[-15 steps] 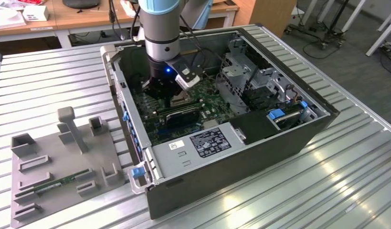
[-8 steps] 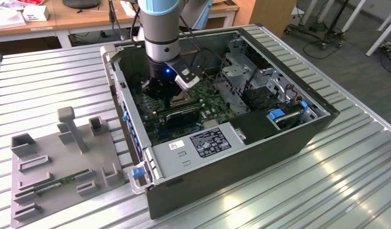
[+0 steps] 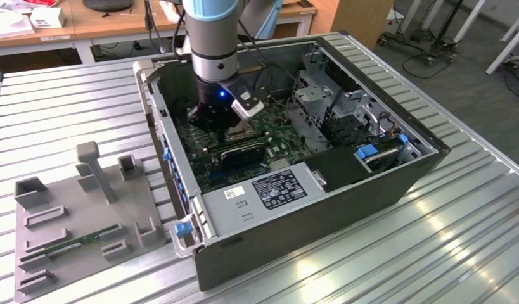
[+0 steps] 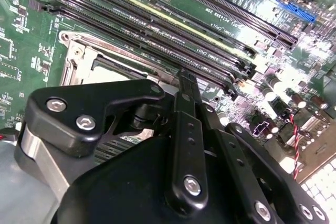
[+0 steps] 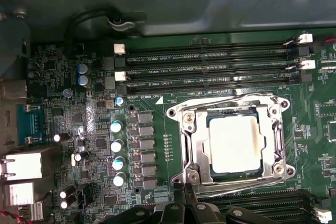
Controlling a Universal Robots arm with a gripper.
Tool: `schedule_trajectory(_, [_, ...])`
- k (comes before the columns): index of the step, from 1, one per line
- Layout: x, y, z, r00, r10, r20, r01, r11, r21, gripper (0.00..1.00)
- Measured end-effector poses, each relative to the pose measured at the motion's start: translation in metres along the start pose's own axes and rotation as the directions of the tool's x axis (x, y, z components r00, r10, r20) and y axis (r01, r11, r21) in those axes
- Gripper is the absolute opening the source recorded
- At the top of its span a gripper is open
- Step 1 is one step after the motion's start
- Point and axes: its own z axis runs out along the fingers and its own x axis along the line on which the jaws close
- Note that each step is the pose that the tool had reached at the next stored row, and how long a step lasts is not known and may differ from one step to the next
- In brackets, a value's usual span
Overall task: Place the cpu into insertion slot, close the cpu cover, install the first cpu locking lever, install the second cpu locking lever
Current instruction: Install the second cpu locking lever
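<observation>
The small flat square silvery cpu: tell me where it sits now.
In the first wrist view the small flat square silvery cpu lies in the socket on the green motherboard, framed by the thin silvery metal cpu cover, between black memory slots.

Hidden behind the fingers [image 4: 186, 85] in the second wrist view: most of the cpu cover [image 4: 105, 56]. Cut off at the first wrist view's edge: fingers' lower part [image 5: 184, 195]. Fingers closed; unclear whether touching the cpu cover [image 5: 191, 145].
</observation>
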Motion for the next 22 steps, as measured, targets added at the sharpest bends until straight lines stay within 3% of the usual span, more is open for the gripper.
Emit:
schedule_trajectory(7, [0.0005, 0.0006, 0.0002, 1.0000, 0.001, 0.0003, -0.001, 0.9999, -0.0125, 0.11])
schedule_trajectory(13, [0.0005, 0.0005, 0.0005, 1.0000, 0.001, 0.0000, -0.001, 0.9999, -0.0164, 0.11])
schedule_trajectory(18, [0.0006, 0.0005, 0.0013, 1.0000, 0.002, -0.0006, -0.002, 0.9994, -0.0352, 0.11])
schedule_trajectory(22, [0.0008, 0.0006, 0.0029, 1.0000, 0.003, 0.0003, -0.003, 0.9991, -0.0431, 0.11])
